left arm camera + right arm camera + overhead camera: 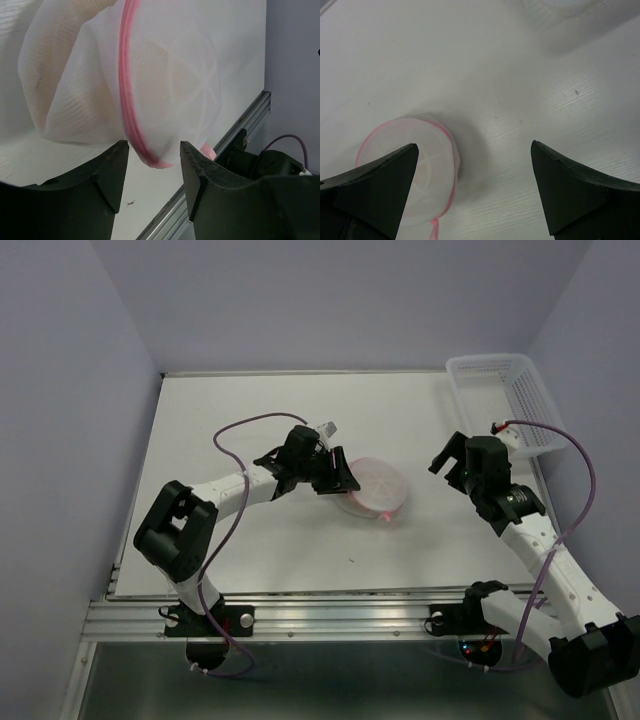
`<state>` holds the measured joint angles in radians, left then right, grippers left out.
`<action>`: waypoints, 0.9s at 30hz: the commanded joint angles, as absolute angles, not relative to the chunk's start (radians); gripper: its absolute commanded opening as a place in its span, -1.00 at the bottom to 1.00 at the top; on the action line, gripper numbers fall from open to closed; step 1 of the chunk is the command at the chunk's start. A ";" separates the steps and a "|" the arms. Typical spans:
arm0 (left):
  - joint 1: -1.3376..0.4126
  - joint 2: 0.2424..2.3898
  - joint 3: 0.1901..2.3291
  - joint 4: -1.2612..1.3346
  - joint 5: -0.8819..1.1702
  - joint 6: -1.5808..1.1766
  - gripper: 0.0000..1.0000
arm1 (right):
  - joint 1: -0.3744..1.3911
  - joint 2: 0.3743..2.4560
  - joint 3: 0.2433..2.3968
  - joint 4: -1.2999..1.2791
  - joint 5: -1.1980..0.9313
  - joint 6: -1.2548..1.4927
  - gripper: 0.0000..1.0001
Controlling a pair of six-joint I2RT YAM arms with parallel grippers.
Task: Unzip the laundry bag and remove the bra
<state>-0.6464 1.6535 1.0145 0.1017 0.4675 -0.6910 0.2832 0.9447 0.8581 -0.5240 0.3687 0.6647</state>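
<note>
The laundry bag (378, 487) lies near the middle of the white worktop (250, 420), a round pouch of pale mesh edged in pink. The left tool (152, 150) is at the bag's left edge, seen from above. In the left wrist view its two dark fingers (112, 170) stand about half apart, with the lowest part of the zipper rim (129, 75) hanging in the gap between them. Space shows on either side of the rim, so the fingers bracket the edge without clamping it, though I cannot tell whether the mesh brushes either pad. Along the stretch in view the rim runs as one unbroken pink band. Through the mesh the bra (70, 107) shows as a tan, peach-toned shape inside the pouch, on the left of that view. The right tool (474, 146) hangs over bare worktop to the right of the bag and apart from it, its fingers spread wide and holding nothing. Its own camera looks down on the pouch at lower left. A white lattice basket (497, 370) sits at the far right corner.
</note>
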 commanded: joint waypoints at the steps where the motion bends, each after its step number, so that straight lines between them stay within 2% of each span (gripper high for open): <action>1: -0.660 1.643 1.052 0.152 0.476 -0.706 0.12 | 0.291 0.934 0.850 -0.480 0.371 0.640 1.00; 7: -0.664 1.644 1.039 0.163 0.457 -0.726 0.07 | 0.291 0.916 0.850 -0.479 0.370 0.638 1.00; 8: -0.666 1.649 1.039 0.167 0.459 -0.730 -0.05 | 0.291 0.910 0.847 -0.479 0.365 0.638 1.00; 9: -0.667 1.651 1.039 0.172 0.460 -0.732 -0.07 | 0.291 0.907 0.847 -0.479 0.365 0.638 1.00; 12: -0.675 1.654 1.042 0.176 0.454 -0.739 -0.30 | 0.291 0.894 0.841 -0.479 0.359 0.637 1.00; 13: -0.675 1.655 1.046 0.178 0.454 -0.741 -0.48 | 0.291 0.893 0.841 -0.479 0.344 0.632 1.00; 15: -0.675 1.654 1.049 0.178 0.454 -0.745 -0.70 | 0.291 0.890 0.839 -0.479 0.322 0.621 1.00; 16: -0.675 1.651 1.052 0.181 0.451 -0.750 -0.92 | 0.291 0.888 0.838 -0.479 0.305 0.602 1.00; 17: -0.676 1.648 1.052 0.183 0.449 -0.755 -1.00 | 0.291 0.888 0.838 -0.480 0.290 0.591 1.00; 25: -0.707 1.545 1.029 0.167 0.322 -0.911 -1.00 | 0.301 0.925 0.834 -0.448 -0.090 0.496 1.00; 27: -0.707 1.511 1.014 0.164 0.292 -0.954 -1.00 | 0.314 0.920 0.833 -0.446 -0.107 0.495 1.00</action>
